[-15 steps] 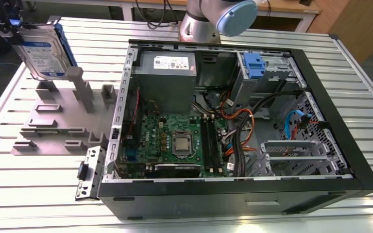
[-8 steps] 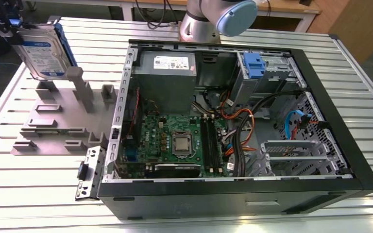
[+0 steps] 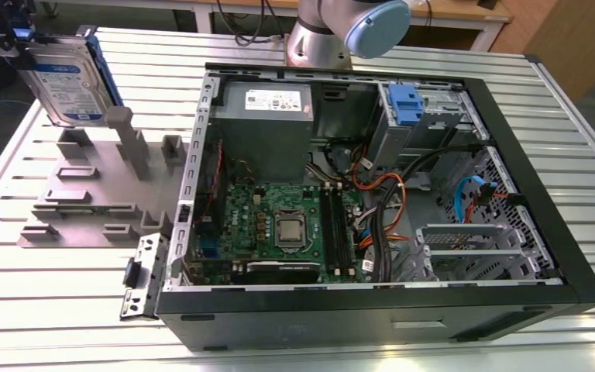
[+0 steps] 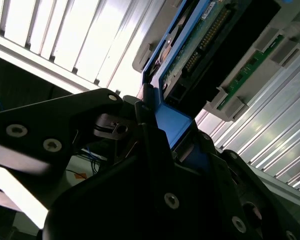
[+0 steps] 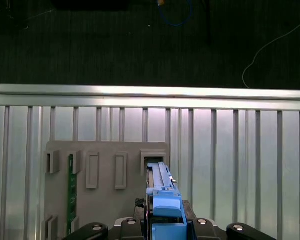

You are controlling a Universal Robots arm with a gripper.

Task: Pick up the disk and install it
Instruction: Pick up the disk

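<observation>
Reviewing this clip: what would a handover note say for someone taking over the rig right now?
Gripper: shut on the disk, gripping it by its blue rail end.
Disk: held upright above the grey fixture at the exterior view's left, outside the computer case.
Case: open on the table, with a blue clip in the drive bay area at its far side.
Done: disk grasped.
Left: the disk is not yet in the case.

Disk above rack, beside case
</observation>
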